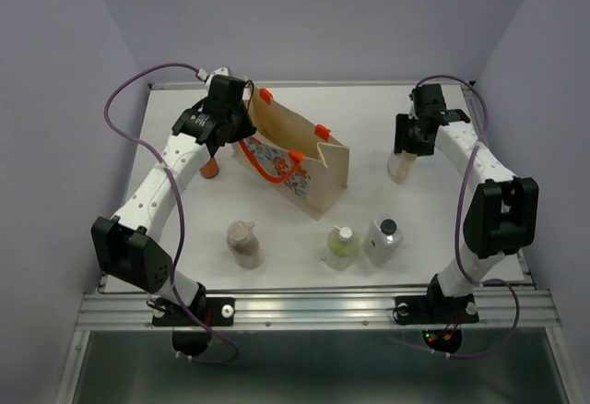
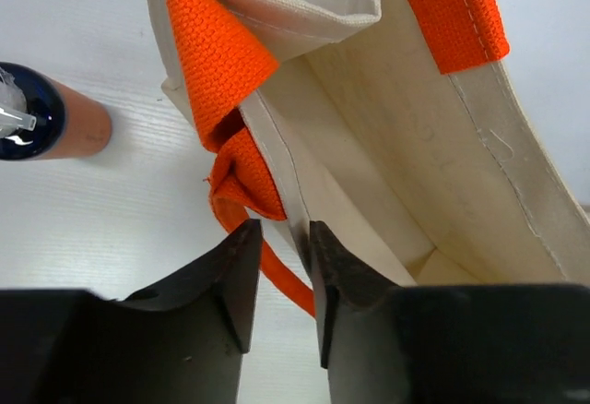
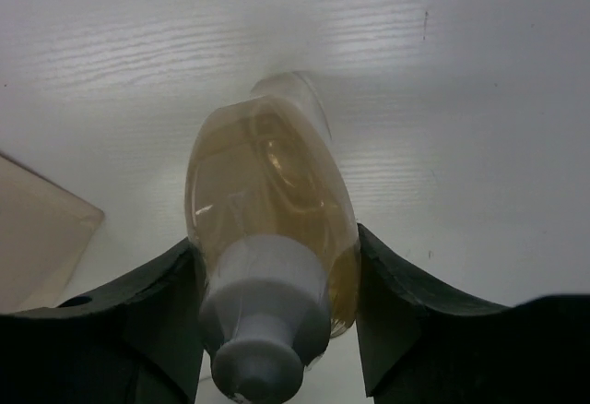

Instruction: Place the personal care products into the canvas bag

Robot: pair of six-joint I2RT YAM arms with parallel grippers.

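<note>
None of 5 btls bagged yet, it seems. L hand [image 2: 282,229] straddles canvas bag [image 1: 300,160] rim, grip unclear. R hand [image 3: 275,241] clamps amber btl [image 3: 267,173] on bench [image 1: 295,247]. Also there: orange btl [image 1: 210,169], tan-brown btl [image 1: 244,243], pale-green btl [image 1: 341,248], whitish btl [image 1: 382,241].

White wood-grain tabletop [image 1: 433,229] was matte and showed only soft shadows. Plain pale lavender walls [image 1: 55,72] closed it in on the left, right and far sides. Ribbed aluminium rail [image 1: 313,310] ran along the near edge, with a dark grey-green panel [image 1: 313,367] below. Light was even and diffuse.
</note>
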